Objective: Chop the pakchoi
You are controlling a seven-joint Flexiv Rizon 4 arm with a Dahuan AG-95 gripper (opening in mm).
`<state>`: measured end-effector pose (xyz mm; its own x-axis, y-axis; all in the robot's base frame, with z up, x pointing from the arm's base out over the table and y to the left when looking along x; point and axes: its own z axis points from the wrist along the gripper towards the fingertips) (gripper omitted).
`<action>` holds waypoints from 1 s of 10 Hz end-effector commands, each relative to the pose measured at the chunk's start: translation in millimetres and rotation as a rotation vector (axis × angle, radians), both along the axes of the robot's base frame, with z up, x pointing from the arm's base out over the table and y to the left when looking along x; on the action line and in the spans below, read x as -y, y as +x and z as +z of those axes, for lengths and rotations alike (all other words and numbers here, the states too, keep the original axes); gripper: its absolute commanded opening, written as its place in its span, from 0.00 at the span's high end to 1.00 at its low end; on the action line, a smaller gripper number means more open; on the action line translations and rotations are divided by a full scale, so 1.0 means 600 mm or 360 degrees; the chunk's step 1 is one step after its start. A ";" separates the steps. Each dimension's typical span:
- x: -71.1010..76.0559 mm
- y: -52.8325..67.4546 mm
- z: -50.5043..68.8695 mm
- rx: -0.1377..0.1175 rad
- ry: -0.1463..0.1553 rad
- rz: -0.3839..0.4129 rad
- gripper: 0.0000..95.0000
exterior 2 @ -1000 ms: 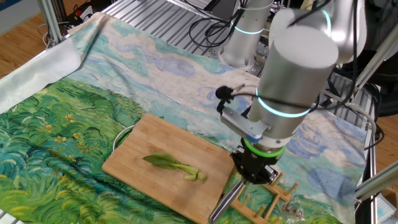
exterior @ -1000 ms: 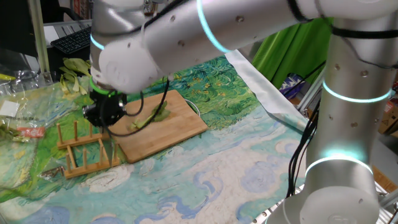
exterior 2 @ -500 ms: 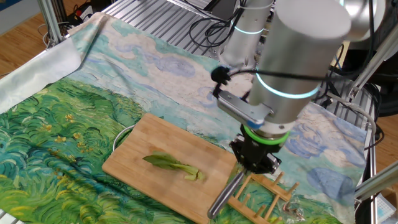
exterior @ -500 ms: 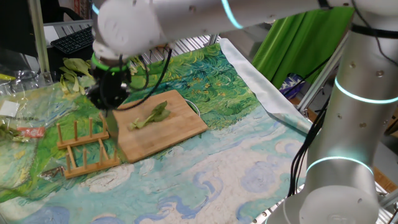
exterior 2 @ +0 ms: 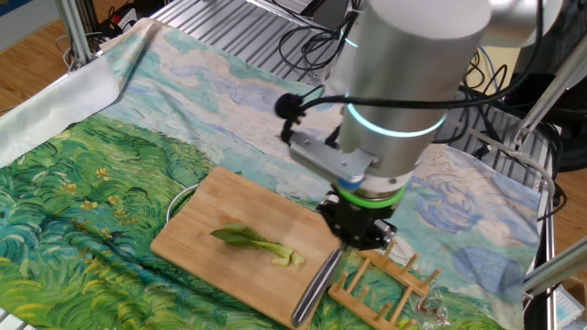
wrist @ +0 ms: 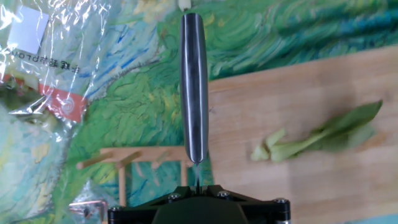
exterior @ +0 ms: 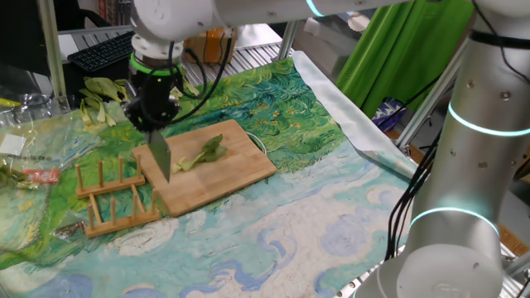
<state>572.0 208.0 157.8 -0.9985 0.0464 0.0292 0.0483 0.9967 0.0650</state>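
Overhead, we held the steel-bladed knife point(exterior: 159, 156) clamped in the black two-finger gripper point(exterior: 151, 116). Opposite, the small green pakchoi point(exterior 2: 259, 246) lay on the bamboo cutting board point(exterior 2: 220, 200). Wrist-on, it looked light, limp; we judged its firmer pale stem best cut.

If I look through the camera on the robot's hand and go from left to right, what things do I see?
Crinkly clear plastic bag with a white label → small wooden peg rack → shiny steel knife handle → light bamboo chopping board → green pakchoi stalk with pale stem.
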 end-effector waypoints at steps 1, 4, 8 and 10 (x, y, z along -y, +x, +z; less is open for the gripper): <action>0.028 0.012 -0.014 0.0005 -0.0008 0.0057 1.00; 0.078 0.028 -0.043 0.0021 -0.0002 0.0138 1.00; 0.119 0.035 -0.066 0.0054 -0.0015 0.0224 1.00; 0.126 0.036 -0.070 0.0064 -0.0017 0.0238 1.00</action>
<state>592.5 130.6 114.7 -0.9945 -0.1041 -0.0113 -0.1046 0.9931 0.0529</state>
